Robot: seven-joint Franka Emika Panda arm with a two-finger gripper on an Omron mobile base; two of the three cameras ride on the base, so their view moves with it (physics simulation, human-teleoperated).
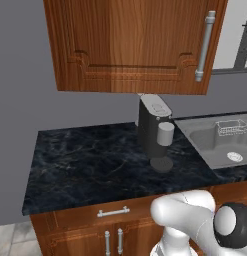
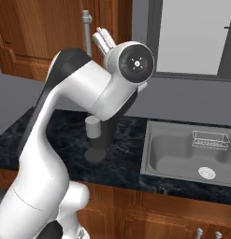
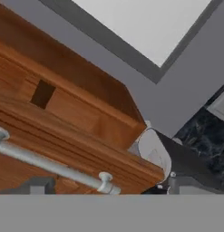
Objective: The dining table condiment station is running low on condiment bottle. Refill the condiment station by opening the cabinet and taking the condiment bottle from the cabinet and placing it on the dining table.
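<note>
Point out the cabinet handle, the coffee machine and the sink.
cabinet handle [image 1: 205, 46], left base view, middle of the silver bar.
coffee machine [image 1: 151, 122], left base view, dark body front.
sink [image 2: 169, 156], right base view, bare basin floor.

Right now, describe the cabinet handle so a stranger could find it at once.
Look above the dark marble counter to the reddish wood cabinet. Its handle is a long vertical silver bar on the door's right edge, far longer than the drawer pull below.

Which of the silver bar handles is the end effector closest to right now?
The long vertical handle on the wall cabinet. In the hand view it runs just ahead of the open end effector. The short drawer handle and door pulls sit below the counter.
</note>
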